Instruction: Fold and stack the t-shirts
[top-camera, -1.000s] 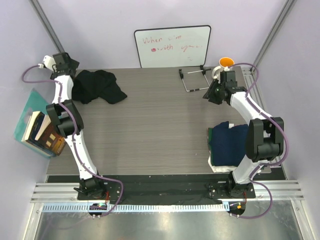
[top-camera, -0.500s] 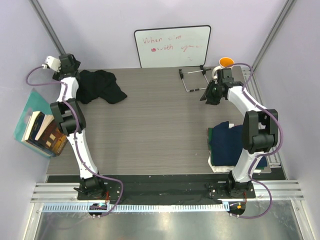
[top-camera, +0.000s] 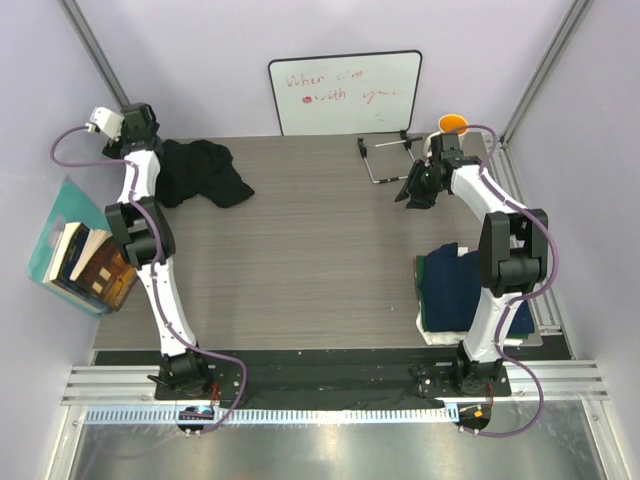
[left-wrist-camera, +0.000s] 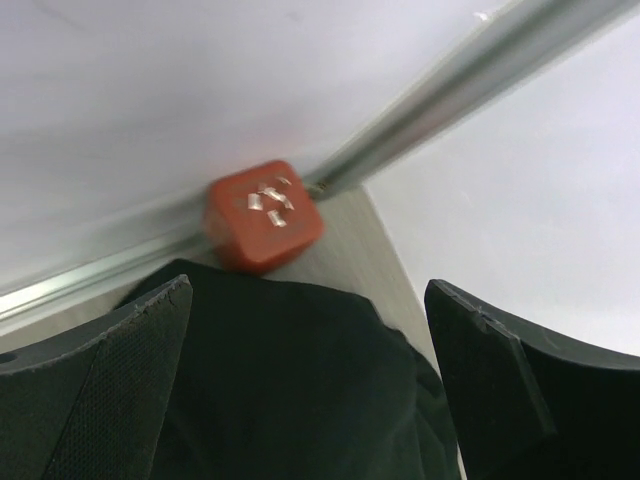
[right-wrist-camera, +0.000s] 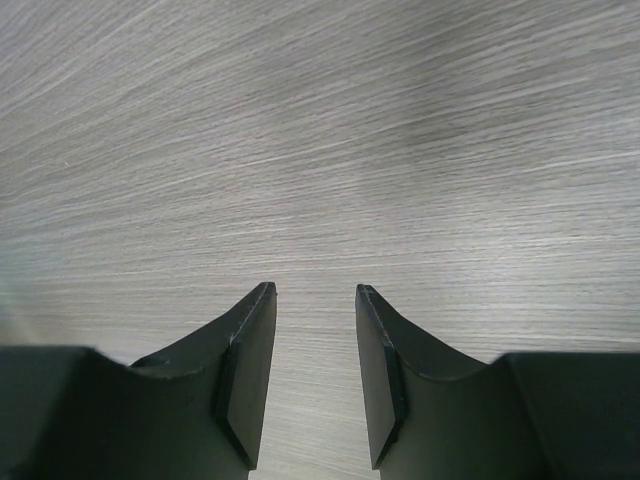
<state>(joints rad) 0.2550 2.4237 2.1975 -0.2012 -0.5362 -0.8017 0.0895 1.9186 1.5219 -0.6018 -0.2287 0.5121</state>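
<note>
A crumpled black t-shirt (top-camera: 200, 172) lies at the far left of the table. My left gripper (top-camera: 150, 138) hovers just over its left edge. In the left wrist view its fingers (left-wrist-camera: 310, 300) stand wide open, with the black cloth (left-wrist-camera: 290, 390) below and between them and nothing gripped. A folded stack of t-shirts (top-camera: 455, 285), navy on top with white showing at the bottom, sits at the near right. My right gripper (top-camera: 412, 192) hangs at the far right over bare table. Its jaws (right-wrist-camera: 315, 290) are open and hold nothing.
A red block (left-wrist-camera: 262, 215) sits in the far left corner beside a metal frame rail. A whiteboard (top-camera: 345, 92) leans on the back wall. A wire stand (top-camera: 390, 160) and an orange cup (top-camera: 453, 124) are at the back right. Books (top-camera: 85, 262) stand at the table's left edge.
The left wrist has shifted slightly right, closer to the black t-shirt. The right gripper has moved a little to the left. Neither gripper's opening has visibly changed.
</note>
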